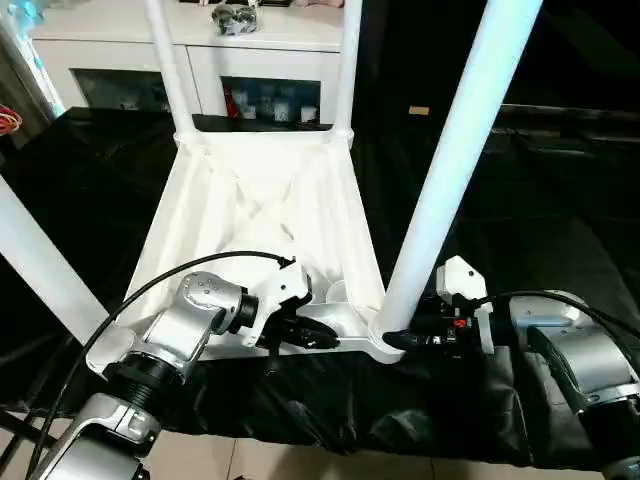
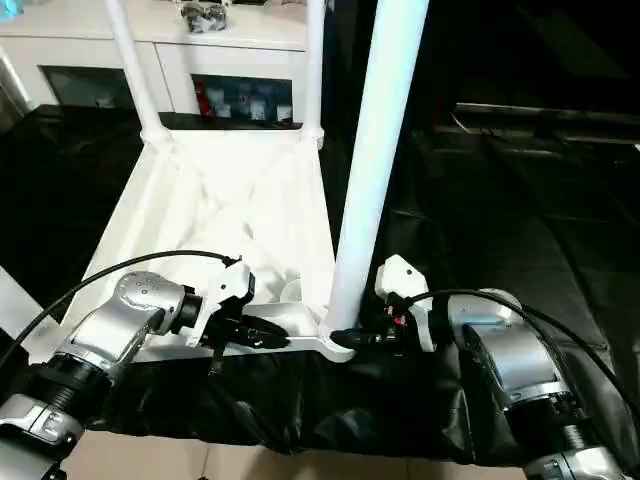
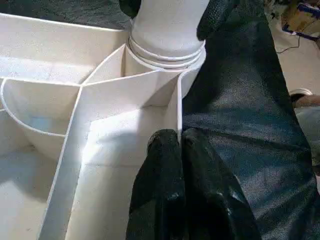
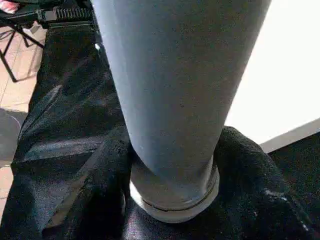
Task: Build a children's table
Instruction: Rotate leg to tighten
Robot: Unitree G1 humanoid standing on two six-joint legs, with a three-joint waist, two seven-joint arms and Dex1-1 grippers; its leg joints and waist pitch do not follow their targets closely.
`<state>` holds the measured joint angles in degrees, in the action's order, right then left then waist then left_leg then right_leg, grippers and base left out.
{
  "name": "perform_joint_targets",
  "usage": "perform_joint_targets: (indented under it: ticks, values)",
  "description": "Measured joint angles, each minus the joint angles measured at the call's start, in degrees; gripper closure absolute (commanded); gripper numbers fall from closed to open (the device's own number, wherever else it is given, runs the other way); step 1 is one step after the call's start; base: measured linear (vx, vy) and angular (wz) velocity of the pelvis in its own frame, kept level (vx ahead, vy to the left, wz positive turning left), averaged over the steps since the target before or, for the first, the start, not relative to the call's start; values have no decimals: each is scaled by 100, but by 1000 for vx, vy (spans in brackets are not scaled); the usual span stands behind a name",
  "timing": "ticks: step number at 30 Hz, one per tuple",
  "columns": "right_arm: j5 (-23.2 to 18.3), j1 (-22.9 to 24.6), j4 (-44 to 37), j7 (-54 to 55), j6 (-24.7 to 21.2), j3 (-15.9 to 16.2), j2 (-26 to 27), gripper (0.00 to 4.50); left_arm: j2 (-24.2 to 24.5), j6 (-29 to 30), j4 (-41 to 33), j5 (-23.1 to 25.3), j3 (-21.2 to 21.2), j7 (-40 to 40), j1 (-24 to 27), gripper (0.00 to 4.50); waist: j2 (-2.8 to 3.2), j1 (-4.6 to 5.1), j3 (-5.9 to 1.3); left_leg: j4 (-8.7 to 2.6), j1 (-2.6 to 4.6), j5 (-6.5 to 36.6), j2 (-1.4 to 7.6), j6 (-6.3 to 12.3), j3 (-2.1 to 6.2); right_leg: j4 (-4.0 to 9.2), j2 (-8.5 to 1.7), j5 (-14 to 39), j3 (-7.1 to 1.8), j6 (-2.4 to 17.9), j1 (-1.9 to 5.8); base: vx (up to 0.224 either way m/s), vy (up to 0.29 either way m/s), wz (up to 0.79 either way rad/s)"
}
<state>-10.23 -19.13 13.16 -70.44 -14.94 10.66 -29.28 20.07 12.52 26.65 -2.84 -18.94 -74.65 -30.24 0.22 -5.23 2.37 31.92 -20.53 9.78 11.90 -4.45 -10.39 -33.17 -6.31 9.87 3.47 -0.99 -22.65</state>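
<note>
The children's table lies upside down on black cloth, its ribbed white top (image 1: 300,200) facing up. Two legs stand in the far corners (image 1: 170,60) (image 1: 347,60), and a third (image 1: 40,260) rises at the near left. The near right leg (image 1: 450,170) stands in its corner socket (image 3: 167,52). My right gripper (image 1: 395,340) is closed around this leg's base (image 4: 175,100), one black finger on each side. My left gripper (image 3: 178,137) is shut on the top's thin near rim, just left of that socket.
A white cabinet (image 1: 130,40) with glass doors stands behind the table, with small items on top. Black cloth (image 1: 560,220) covers the work surface and hangs over its near edge. Tiled floor (image 1: 300,465) shows below.
</note>
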Motion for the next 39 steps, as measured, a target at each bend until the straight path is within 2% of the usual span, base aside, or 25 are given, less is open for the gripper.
perform_joint_targets:
  ticks: [2, 6, 9, 12, 14, 15, 17, 19, 20, 21, 23, 24, 25, 26, 27, 28, 29, 30, 31, 32, 33, 34, 36, 37, 39]
  values:
    - [-2, 32, -31, 34, -4, -9, 15, 236, -45, 15, -6, 1, 0, 25, 2, 450, -1, -1, 1, -1, 1, 0, 0, 0, 0, 0, 0, 0, 0, 0, 2, 0, 0, 0]
    - [-51, 268, -177, 452, -144, -234, 198, 237, -159, 178, -50, 31, 48, 300, 5, 450, -14, 3, 9, -10, 9, 0, 0, 0, 5, 3, 0, 19, -5, -31, 18, 0, 0, 0]
    - [-43, 416, -249, 1320, -375, -537, 688, 237, -320, 305, -54, 139, 190, 796, 7, 450, -37, 41, 42, -14, 26, 1, -4, -1, 23, 12, 1, 26, -4, -42, 30, -34, -3, -1]
    - [147, 552, -353, 2546, -459, -827, 1388, 238, -600, 480, -66, 308, 309, 1448, 12, 450, -20, 189, 67, -17, 29, 1, -10, -1, 59, 71, -1, 30, 31, -49, 35, -62, 14, -9]
    - [195, 547, -388, 2963, -504, -848, 1561, 239, -691, 551, -122, 354, 314, 1653, 25, 450, 6, 276, 85, -28, 28, 1, -11, 0, 93, 155, -1, 31, 75, -50, 48, -55, 38, -16]
    - [261, 526, -404, 3225, -561, -861, 1712, 239, -733, 614, -219, 386, 329, 1806, 81, 450, 32, 345, 102, -37, 24, 2, -10, 0, 137, 231, -2, 31, 134, -50, 76, -51, 41, -16]
    - [397, 471, -399, 3526, -608, -862, 1902, 239, -763, 690, -333, 436, 333, 1976, 129, 450, 56, 412, 120, -45, 22, 2, -10, 0, 194, 327, -8, 32, 224, -49, 106, 0, 0, 0]
    - [516, 419, -392, 3681, -621, -861, 2012, 239, -783, 716, -443, 487, 346, 2125, 184, 450, 103, 497, 171, -56, 25, 4, -5, 0, 272, 433, -14, 41, 338, -41, 176, 0, 0, 0]
    - [561, 405, -398, 3703, -621, -861, 2029, 239, -793, 718, -466, 495, 352, 2167, 196, 450, 103, 509, 190, -69, 31, 4, -7, 0, 273, 432, -16, 70, 346, -22, 183, 0, 0, 0]
    - [566, 393, -399, 3711, -621, -861, 2029, 205, -797, 719, -484, 501, 355, 2190, 199, 450, 100, 508, 214, -85, 42, 4, -10, 0, 262, 407, -17, 98, 331, 2, 183, 0, 0, 0]
    - [554, 395, -420, 3702, -640, -861, 2027, 171, -792, 716, -533, 513, 366, 2201, 235, 450, 73, 505, 235, -139, 86, 5, -14, 0, 232, 415, -23, 103, 330, 5, 173, 0, 0, 0]
    - [500, 395, -470, 3657, -698, -861, 2021, 171, -783, 698, -572, 513, 380, 2185, 265, 450, 73, 502, 270, -169, 122, 24, -9, -26, 229, 450, -30, 108, 375, 1, 169, 0, 0, 0]
    - [464, 397, -507, 3595, -733, -860, 1995, 166, -775, 675, -586, 513, 390, 2139, 280, 450, 112, 506, 290, -170, 124, 57, -3, -48, 245, 511, -37, 108, 488, 0, 213, 0, 0, 0]
    - [418, 395, -533, 3505, -745, -859, 1928, 152, -761, 668, -612, 504, 390, 2073, 283, 450, 158, 507, 316, -187, 121, 60, 23, -51, 269, 555, -56, 112, 585, -3, 291, 0, 0, 0]
    - [395, 404, -580, 3371, -735, -847, 1829, 136, -711, 640, -644, 476, 381, 1963, 276, 450, 157, 439, 343, -204, 95, 60, 13, -55, 304, 227, -90, 310, 481, 19, 282, 0, 0, 0]
    - [392, 436, -610, 3186, -690, -795, 1669, 136, -688, 609, -649, 471, 342, 1897, 270, 450, 73, 384, 352, -198, 144, 59, -8, -57, 221, 77, -94, 342, 334, 14, 216, 12, -83, 7]
    - [390, 436, -626, 2917, -649, -693, 1449, 136, -629, 556, -656, 453, 318, 1794, 274, 450, -31, 348, 338, -177, 206, 63, -89, -59, 186, -6, -86, 309, 173, -5, 118, 85, -89, 23]
    - [394, 448, -621, 2746, -613, -654, 1346, 136, -599, 523, -655, 439, 268, 1712, 279, 450, -80, 268, 313, -142, 216, 109, -95, -55, 150, -33, -83, 288, 134, -39, 83, 85, -89, 23]
    - [398, 424, -615, 2617, -573, -616, 1258, 136, -557, 484, -663, 408, 242, 1615, 277, 450, -46, 179, 281, -180, 174, 125, -94, -26, 177, -35, -76, 289, 148, -38, 92, 144, -58, -7]
    - [398, 386, -605, 2488, -542, -591, 1197, 136, -505, 451, -672, 350, 239, 1509, 276, 450, -21, 134, 273, -185, 127, 116, -91, -39, 229, -26, -65, 289, 176, -37, 65, 141, -32, -24]
    - [394, 377, -586, 2314, -469, -575, 1119, 136, -458, 427, -675, 294, 232, 1372, 272, 450, 17, 98, 244, -187, 102, 67, -51, -113, 243, -10, -23, 269, 188, -9, 60, 141, -32, -24]
    - [385, 374, -565, 2149, -424, -561, 1027, 136, -423, 396, -675, 258, 215, 1271, 271, 450, 20, 93, 226, -171, 92, 16, -12, -149, 219, -9, 0, 202, 180, 37, 61, 86, -21, 0]
    - [367, 321, -491, 1739, -311, -457, 788, 136, -321, 317, -675, 181, 168, 1034, 271, 450, -12, 75, 202, -111, 84, -36, 12, -177, 180, -35, 8, 35, 145, 45, 62, 76, -10, 8]
    - [359, 296, -449, 1623, -279, -442, 754, 136, -290, 274, -676, 158, 166, 958, 270, 450, -15, 71, 191, -120, 83, -35, 17, -177, 172, -32, 12, 48, 143, 49, 61, 86, -2, 3]
    - [331, 191, -344, 1336, -190, -336, 638, 136, -194, 222, -676, 136, 166, 776, 263, 450, 4, 26, 169, -120, 56, -34, 17, -174, 163, -32, 15, 75, 144, 59, 45, 85, 2, 0]
